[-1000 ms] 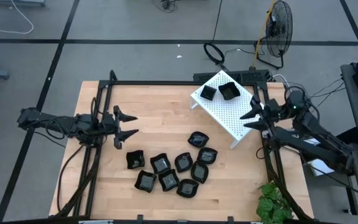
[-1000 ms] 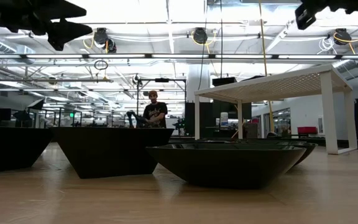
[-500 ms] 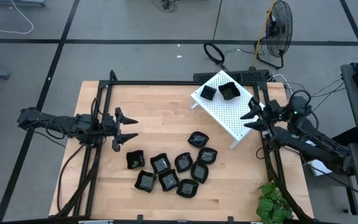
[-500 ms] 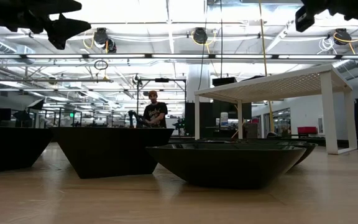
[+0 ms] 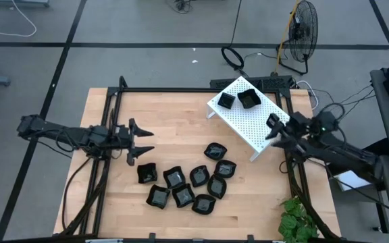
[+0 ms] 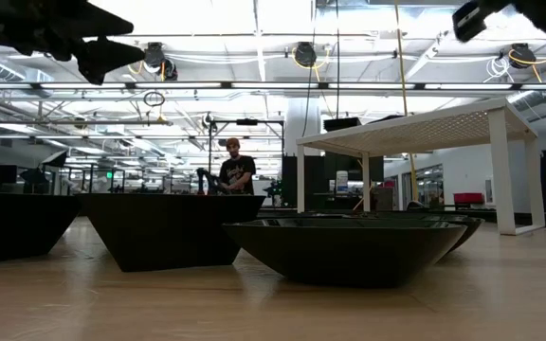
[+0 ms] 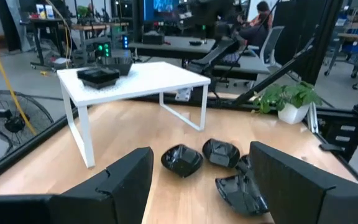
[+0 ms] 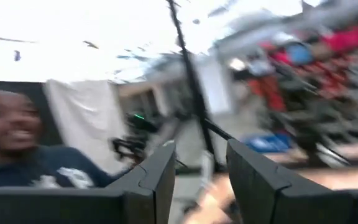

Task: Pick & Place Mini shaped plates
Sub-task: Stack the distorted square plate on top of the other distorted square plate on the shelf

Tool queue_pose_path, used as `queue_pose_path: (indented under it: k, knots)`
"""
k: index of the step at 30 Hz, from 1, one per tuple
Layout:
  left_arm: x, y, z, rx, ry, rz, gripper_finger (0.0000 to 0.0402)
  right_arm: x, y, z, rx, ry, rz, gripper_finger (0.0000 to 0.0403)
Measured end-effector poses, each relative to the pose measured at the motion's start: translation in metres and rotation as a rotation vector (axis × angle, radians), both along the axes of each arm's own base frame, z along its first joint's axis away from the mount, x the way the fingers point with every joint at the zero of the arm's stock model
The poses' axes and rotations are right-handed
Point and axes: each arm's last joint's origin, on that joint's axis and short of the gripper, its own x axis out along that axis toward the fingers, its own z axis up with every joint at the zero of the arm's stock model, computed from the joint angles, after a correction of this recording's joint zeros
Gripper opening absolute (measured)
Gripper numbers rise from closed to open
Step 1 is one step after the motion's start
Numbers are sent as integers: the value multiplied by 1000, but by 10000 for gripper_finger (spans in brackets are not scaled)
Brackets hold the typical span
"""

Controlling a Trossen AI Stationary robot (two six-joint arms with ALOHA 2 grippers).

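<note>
A light wooden table (image 5: 174, 115) sits on a grey floor, with a fan and cables behind it. A white rack (image 5: 248, 125) stands at about 1 o'clock on the table and already holds two black plates (image 5: 238, 100). The other mini shaped plates (image 5: 188, 182) lie in a bunch near the middle, toward 6 o'clock.

The left gripper (image 5: 140, 140) hangs above the table at 9 o'clock, with its fingers spread and nothing between them. The nearest plate (image 5: 146, 173) lies just past its tips, toward 5 o'clock from it. I think the left arm is much nearer to the bunch, so this pick is its job.

The right gripper (image 5: 274, 127) is at 3 o'clock by the rack's edge, with its fingers apart and nothing in them. Its wrist view is blurry and shows only the room. In the low view the plates hide each other, so I cannot count them there.
</note>
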Motion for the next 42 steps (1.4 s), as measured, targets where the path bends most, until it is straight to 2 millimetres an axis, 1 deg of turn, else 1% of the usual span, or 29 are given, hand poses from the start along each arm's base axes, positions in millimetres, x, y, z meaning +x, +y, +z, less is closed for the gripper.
queue_pose_path:
  k: [3,5,8,14,18,28,32,36,39,42]
  knots:
    - [0,0,3,27,-31,-1,269,-3,9,-4,-12,-104,104,130]
    - [0,0,6,56,-58,-1,269,-3,12,-10,-15,-134,151,130]
    - [0,0,7,70,-69,-1,269,-4,16,-12,-39,-169,183,130]
    - [0,0,6,26,-58,2,269,3,16,-20,-131,-156,145,130]
    - [0,0,6,17,-59,8,269,7,15,-27,-172,-115,120,130]
    - [0,0,6,16,-62,8,269,7,15,-29,-204,-126,110,130]
    - [1,0,6,-43,-65,10,269,7,15,-29,-206,-128,109,130]
    - [7,-1,-5,-131,28,16,269,7,15,-29,-205,-127,106,130]
    - [12,-5,-21,-171,174,16,269,7,15,-29,-203,-128,103,130]
    - [13,-13,-40,-224,346,-20,268,7,15,-29,-203,-128,103,130]
